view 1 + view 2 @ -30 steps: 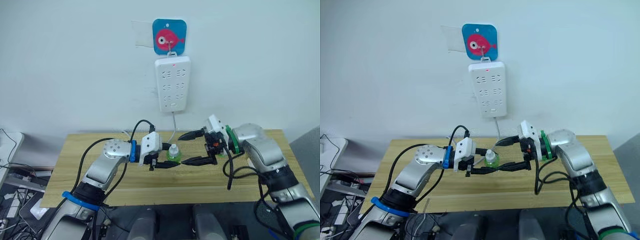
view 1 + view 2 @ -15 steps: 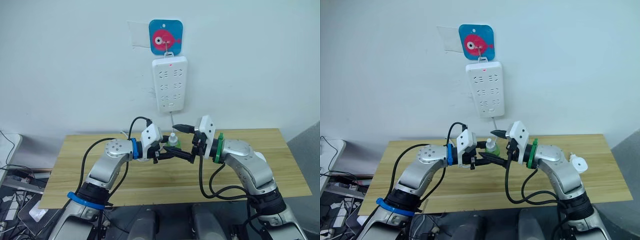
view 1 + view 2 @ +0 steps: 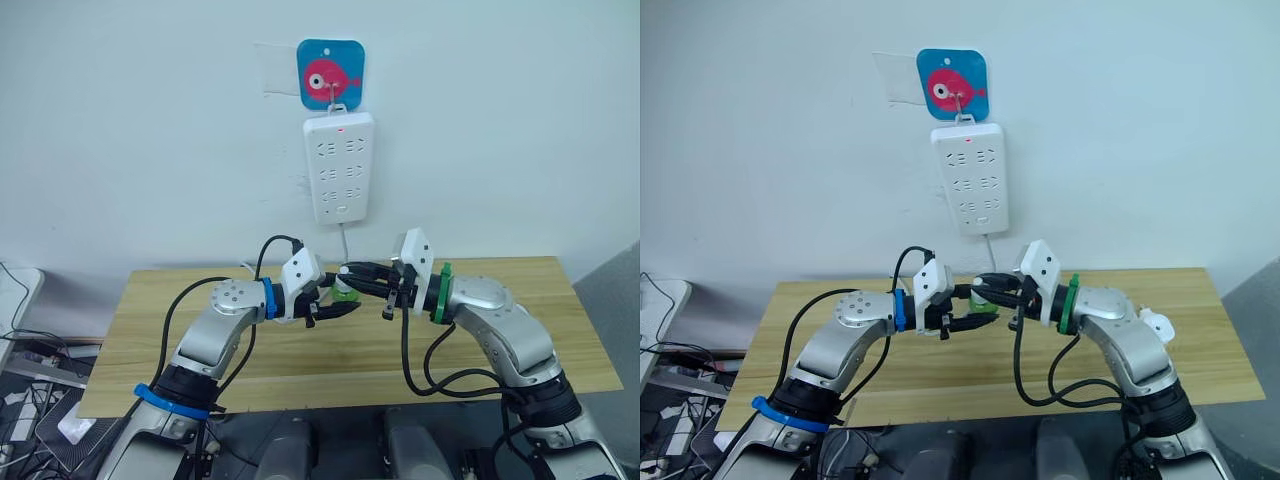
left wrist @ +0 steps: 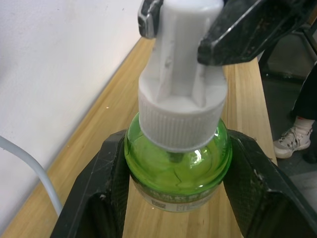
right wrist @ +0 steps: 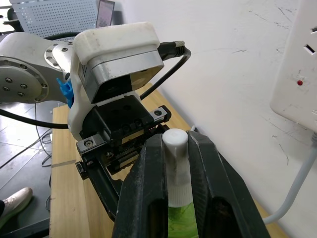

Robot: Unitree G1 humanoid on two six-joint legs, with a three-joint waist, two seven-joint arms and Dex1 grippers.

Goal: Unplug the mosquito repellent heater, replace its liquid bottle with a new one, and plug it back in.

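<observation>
Bare counter (image 3: 330,370) lies in front of the two arms, near its front edge. Above mid-counter, the left gripper (image 4: 176,198) jaws clamp the green liquid bottle (image 4: 177,166); the right gripper (image 5: 174,163) jaws, open earlier, now pinch its white cap (image 4: 181,74). Beyond, the power strip (image 3: 340,167) hangs on the wall; the white heater (image 3: 1155,326) sits by the right elbow.

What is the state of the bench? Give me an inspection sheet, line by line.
Surface: wooden table, bare in front.
Job's things: green liquid bottle with white cap, held up between both arms; small white unit, probably the heater, lying by the right arm, unplugged.
Clutter: nothing seen.
End effectors: left end effector clamps the bottle's green body; right end effector grips its white cap.
Cables: power strip cord comes down over the table behind the left gripper; loose cables on the floor at the left.
Surroundings: white wall, power strip with red light on and no plugs in it, hung under a fish hook.
</observation>
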